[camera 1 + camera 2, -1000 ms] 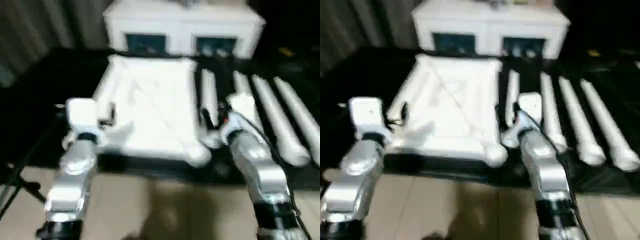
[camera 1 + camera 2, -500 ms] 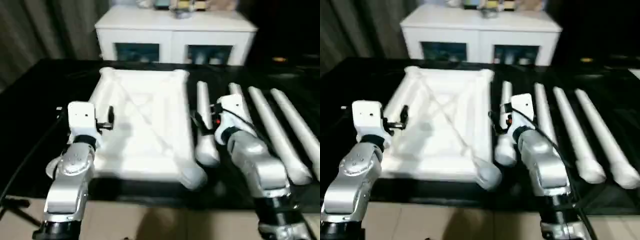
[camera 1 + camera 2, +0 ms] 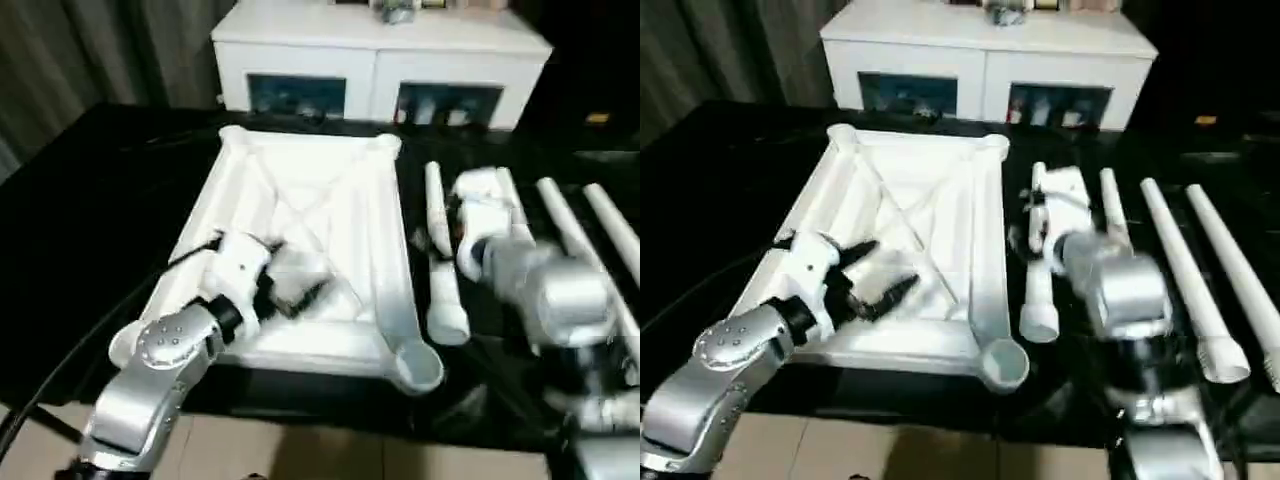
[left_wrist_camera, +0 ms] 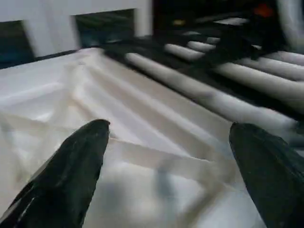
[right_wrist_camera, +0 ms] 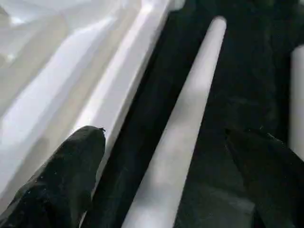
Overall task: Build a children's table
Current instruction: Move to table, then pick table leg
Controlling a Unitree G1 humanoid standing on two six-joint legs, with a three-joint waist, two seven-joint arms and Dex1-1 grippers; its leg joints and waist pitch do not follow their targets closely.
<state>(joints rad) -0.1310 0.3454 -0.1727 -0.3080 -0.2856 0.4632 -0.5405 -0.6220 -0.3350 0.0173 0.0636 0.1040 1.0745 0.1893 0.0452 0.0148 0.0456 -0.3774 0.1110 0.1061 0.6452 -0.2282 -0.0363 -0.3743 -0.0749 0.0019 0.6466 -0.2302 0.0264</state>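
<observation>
Black cloth covers the large table (image 3: 720,180), and behind it stands a white cabinet (image 3: 985,60) with glass doors, small items dimly visible inside. On the cloth lies the tabletop (image 3: 940,200), ribbed underside up, round sockets at its corners. Four tapered white legs (image 3: 1040,270) lie side by side to its right. The left gripper (image 3: 880,280) hovers over the ribs, fingers spread wide. The right gripper (image 5: 164,161) hangs spread wide above the nearest leg.
</observation>
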